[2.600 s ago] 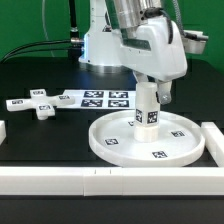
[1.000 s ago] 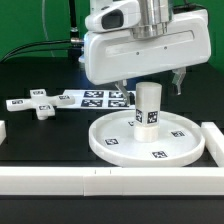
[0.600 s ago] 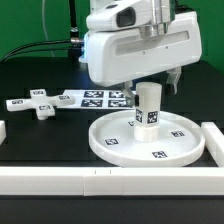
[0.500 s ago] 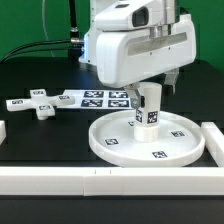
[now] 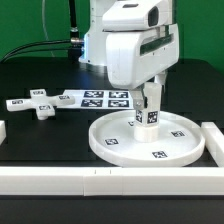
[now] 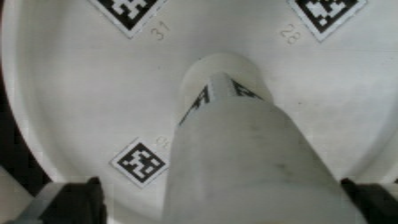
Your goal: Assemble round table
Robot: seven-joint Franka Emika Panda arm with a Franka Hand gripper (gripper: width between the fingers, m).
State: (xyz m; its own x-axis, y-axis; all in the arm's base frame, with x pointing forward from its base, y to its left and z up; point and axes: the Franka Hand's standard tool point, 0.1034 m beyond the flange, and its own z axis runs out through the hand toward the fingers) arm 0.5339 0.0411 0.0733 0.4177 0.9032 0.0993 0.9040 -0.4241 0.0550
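The disc, post and cross piece look like smooth white plastic with a faint sheen, and their square tags are printed flat black. The tabletop is matt black. The arm shell is glossy white plastic.

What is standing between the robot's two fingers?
The white post, upright on the round disc; the wrist view shows a finger each side.

Gripper vertical, jaws apart.
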